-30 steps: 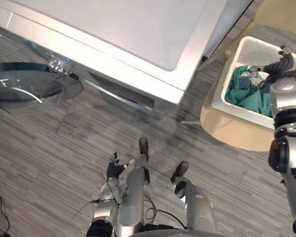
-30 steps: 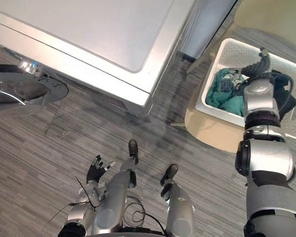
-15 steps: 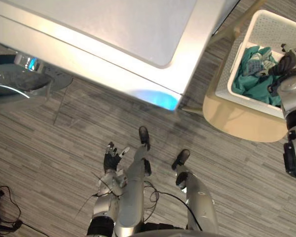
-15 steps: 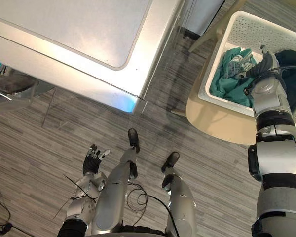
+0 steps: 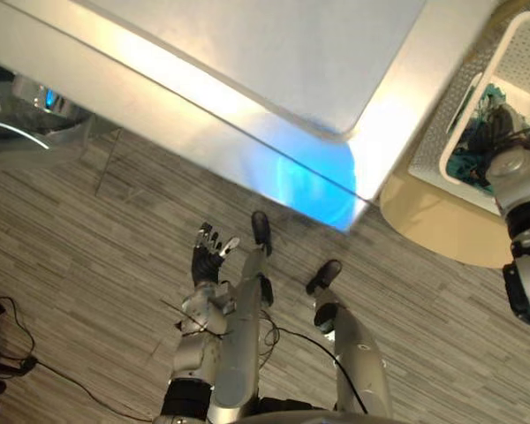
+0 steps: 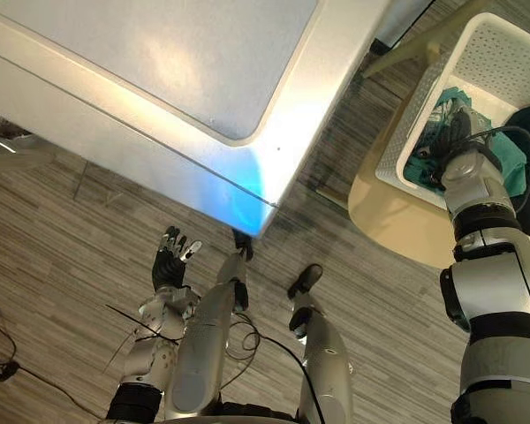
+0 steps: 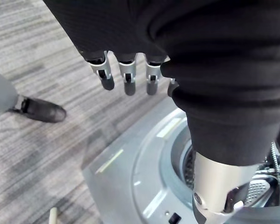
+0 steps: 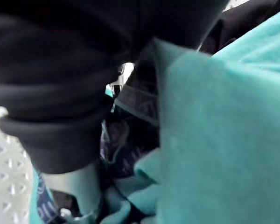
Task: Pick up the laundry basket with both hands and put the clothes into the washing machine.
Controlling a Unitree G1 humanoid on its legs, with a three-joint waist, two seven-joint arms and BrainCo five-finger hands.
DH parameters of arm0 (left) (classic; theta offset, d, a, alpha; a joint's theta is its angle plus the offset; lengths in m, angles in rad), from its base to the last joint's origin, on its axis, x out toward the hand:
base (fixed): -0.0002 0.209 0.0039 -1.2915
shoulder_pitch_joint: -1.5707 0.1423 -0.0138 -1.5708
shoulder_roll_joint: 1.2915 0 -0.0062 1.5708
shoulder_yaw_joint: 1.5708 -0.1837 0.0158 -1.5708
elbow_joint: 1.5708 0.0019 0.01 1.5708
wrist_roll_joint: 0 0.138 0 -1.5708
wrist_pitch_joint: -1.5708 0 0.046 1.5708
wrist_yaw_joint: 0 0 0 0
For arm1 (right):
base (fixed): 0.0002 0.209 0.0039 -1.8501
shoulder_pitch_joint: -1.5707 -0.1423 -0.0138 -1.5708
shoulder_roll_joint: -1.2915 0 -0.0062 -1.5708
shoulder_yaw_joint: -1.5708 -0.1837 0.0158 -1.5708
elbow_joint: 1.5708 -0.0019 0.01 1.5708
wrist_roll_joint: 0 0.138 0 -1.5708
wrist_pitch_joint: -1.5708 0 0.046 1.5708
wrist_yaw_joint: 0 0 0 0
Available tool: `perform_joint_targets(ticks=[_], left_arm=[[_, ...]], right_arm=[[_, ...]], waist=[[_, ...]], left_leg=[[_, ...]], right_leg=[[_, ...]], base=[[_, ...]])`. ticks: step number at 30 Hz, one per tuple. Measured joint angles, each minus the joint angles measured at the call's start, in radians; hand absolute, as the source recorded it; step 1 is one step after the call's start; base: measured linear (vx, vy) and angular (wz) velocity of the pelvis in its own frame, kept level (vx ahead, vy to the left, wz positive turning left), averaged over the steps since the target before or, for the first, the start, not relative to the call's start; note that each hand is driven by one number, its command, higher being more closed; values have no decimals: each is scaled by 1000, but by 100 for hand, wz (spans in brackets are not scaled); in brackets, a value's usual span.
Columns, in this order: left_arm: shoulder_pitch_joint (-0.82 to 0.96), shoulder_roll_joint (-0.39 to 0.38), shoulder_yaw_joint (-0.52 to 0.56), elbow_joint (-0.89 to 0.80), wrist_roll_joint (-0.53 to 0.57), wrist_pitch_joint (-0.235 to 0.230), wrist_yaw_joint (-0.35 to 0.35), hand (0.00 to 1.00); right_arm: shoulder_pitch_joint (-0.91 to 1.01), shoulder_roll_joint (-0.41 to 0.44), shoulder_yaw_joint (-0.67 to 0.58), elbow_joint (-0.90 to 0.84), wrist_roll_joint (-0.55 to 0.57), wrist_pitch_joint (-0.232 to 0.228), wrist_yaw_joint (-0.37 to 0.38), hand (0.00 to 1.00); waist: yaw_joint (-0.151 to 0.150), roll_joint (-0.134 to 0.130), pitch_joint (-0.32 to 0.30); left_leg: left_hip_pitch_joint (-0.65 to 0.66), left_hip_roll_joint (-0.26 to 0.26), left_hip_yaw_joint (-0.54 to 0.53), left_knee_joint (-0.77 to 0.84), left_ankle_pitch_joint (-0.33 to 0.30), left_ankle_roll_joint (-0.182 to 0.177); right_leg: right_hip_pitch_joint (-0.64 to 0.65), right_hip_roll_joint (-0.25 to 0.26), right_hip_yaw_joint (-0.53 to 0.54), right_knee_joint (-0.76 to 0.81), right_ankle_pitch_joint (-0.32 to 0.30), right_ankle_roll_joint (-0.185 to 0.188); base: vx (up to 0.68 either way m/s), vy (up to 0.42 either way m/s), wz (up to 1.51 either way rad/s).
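Right hand (image 6: 455,131) is down in the laundry basket (image 6: 503,57), on the teal clothes (image 8: 224,121). In the right wrist view cloth folds over the hand and hides its fingers, so we can't tell if it's gripping anything yet

Left hand (image 5: 208,253) hangs low over the floor (image 5: 79,265) with fingers straight and slightly spread, holding nothing. It's well away from the basket. The left wrist view looks past those fingers (image 7: 127,79) at the washing machine's round drum opening (image 7: 186,158)

What changed in the last second:
- the head camera swung, so the washing machine (image 6: 159,53) fills more of the frame and the basket slides to the top right corner. That's view motion; neither thing moved
- the right hand stays in the basket and now sits lower in the heap, nearer the side facing the machine
- the left hand is about where it was, still spread

Clothes are all still in the basket, which sits on the round beige stool (image 6: 380,212) just beside the machine. The door (image 5: 18,132) looks open at far left

Our read: neither hand is on the basket rim, so the two-handed lift hasn't started. This looks more like a one-handed grab at the clothes. Nothing is loaded yet, and the task is at an early stage
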Motion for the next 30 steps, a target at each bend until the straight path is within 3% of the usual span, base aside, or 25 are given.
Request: perform_joint_targets(ticks=[4,8,11,14,15,16,17,19,22,26,30], left_arm=[[-4,-1,-17,-30,-18,-5,0,0],[-5,-19,-18,-30,-30,-5,1,0],[-5,-24,-19,-31,-31,-5,2,0],[-6,-29,-17,-33,-32,-7,5,0],[-7,-31,-19,-39,-33,-9,6,0],[-10,-30,-24,-42,-35,-9,5,0],[-12,-30,-30,-47,-38,-10,5,0],[-3,-28,-30,-44,-38,-4,6,0],[-4,-17,-83,-43,-38,-2,-1,0],[8,-12,-107,-17,-48,3,1,0],[8,7,-143,3,-48,2,-3,0]], right_arm=[[2,-38,6,-1,10,-6,-11,100],[4,-34,-6,-3,38,-17,-28,100],[25,-3,-20,-5,43,-17,-44,100],[73,45,-86,-39,42,-14,-50,100],[101,47,-110,-79,40,-17,-62,100],[114,47,-146,-106,39,-11,-74,100],[120,48,-195,-146,38,1,-93,100],[133,75,-227,-200,37,0,-118,100],[193,98,-363,-251,39,27,-160,100],[246,99,-555,-427,48,27,-251,100],[271,109,-606,-481,48,25,-287,100]], waist=[[11,0,0],[13,0,0],[14,0,0],[15,3,1],[14,2,0],[7,-2,0],[0,4,1],[-1,4,1],[-30,6,-1],[-45,8,-4],[-47,7,-28]], left_leg=[[-10,12,9,0,0,0],[-9,23,26,1,1,1],[9,36,45,6,15,21],[55,72,50,17,14,22],[68,79,51,27,14,22],[68,70,53,46,12,19],[70,75,52,65,5,12],[100,111,62,76,6,12],[201,129,63,76,6,12],[275,119,61,76,6,12],[322,93,47,75,6,11]], right_leg=[[-11,10,-1,2,0,0],[-12,18,-1,6,0,0],[-12,16,0,54,0,-1],[-59,-7,1,223,-26,-6],[-47,-12,-1,113,-29,-5],[-21,-29,0,-19,46,-17],[-10,-33,3,-57,100,-23],[12,-4,9,-51,101,-27],[101,7,-1,-23,99,-30],[157,-14,-3,23,97,-29],[216,-38,-5,34,77,-18]], base=[[20,-13,-3],[17,-13,-1],[51,-25,-1],[58,-63,-8],[2,-130,13],[-10,-188,30],[-17,-167,13],[42,-186,-27],[82,-53,-3],[48,84,10],[12,85,28]])
